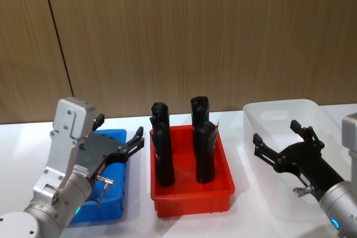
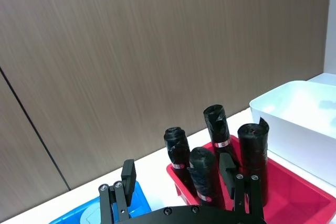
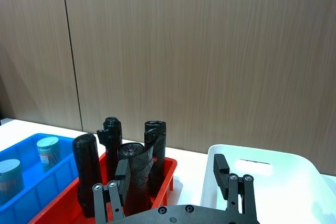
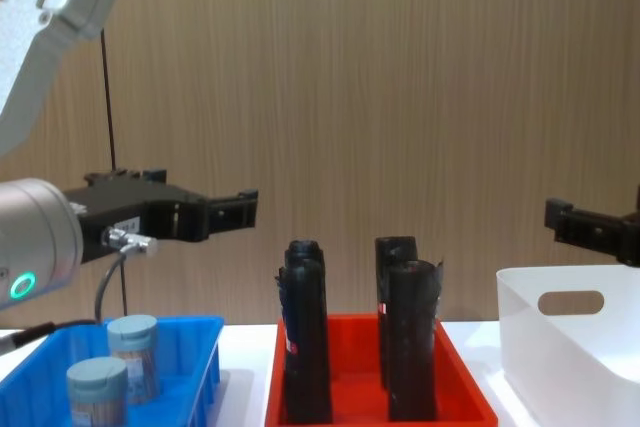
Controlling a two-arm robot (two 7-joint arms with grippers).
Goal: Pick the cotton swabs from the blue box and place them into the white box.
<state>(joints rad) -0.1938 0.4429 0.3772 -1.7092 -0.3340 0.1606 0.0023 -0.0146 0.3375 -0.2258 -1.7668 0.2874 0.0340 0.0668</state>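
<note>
Two cotton swabs tubs (image 4: 133,343) (image 4: 97,385) with pale blue lids stand in the blue box (image 4: 190,367) at the left of the table; the right wrist view shows them as well (image 3: 48,150) (image 3: 9,173). My left gripper (image 1: 119,128) hovers above the blue box (image 1: 114,190), open and holding nothing. From the chest it hangs well clear of the tubs (image 4: 205,197). The white box (image 1: 279,112) stands at the right. Above it my right gripper (image 1: 275,132) is open and holding nothing.
A red bin (image 1: 192,196) between the two boxes holds several tall black rolls (image 1: 163,154) standing upright. A wooden wall panel runs close behind the table. The white box's handle cut-out (image 4: 570,302) faces the chest camera.
</note>
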